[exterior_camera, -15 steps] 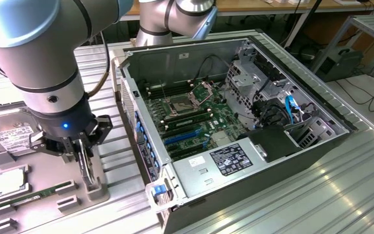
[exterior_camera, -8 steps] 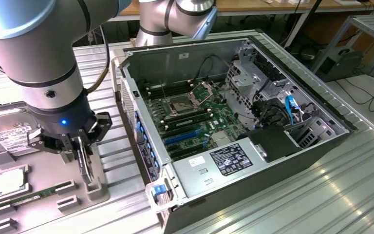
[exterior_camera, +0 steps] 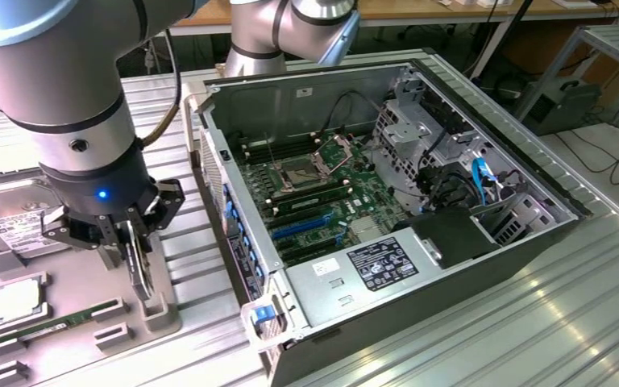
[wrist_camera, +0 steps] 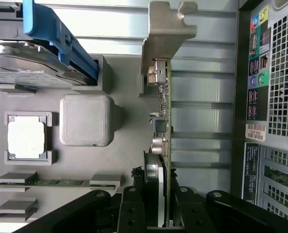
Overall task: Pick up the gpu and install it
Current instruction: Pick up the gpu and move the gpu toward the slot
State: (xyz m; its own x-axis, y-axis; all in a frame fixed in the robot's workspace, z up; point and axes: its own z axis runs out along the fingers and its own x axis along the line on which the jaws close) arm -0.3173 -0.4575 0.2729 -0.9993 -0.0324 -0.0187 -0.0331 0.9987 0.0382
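Observation:
The gpu [exterior_camera: 139, 272] is a thin dark card standing on edge over the grey parts tray [exterior_camera: 78, 278] at the exterior view's left. My gripper [exterior_camera: 130, 256] reaches down from above and is shut on it, a finger against each face. In the wrist view the gpu [wrist_camera: 165, 111] runs away from my gripper [wrist_camera: 157, 216], ending in its silver bracket [wrist_camera: 167, 29]. The card's lower end sits at a grey holder block [exterior_camera: 155, 308]; whether it has lifted clear of that block I cannot tell.
The open computer case [exterior_camera: 535, 173] lies to the exterior view's right, its motherboard showing blue expansion slots [exterior_camera: 299, 230]. The tray also holds a hard drive [exterior_camera: 14, 227], a CPU [exterior_camera: 17, 300] and a green memory stick [exterior_camera: 54, 326]. The case's rear panel [wrist_camera: 275, 97] stands close beside the card.

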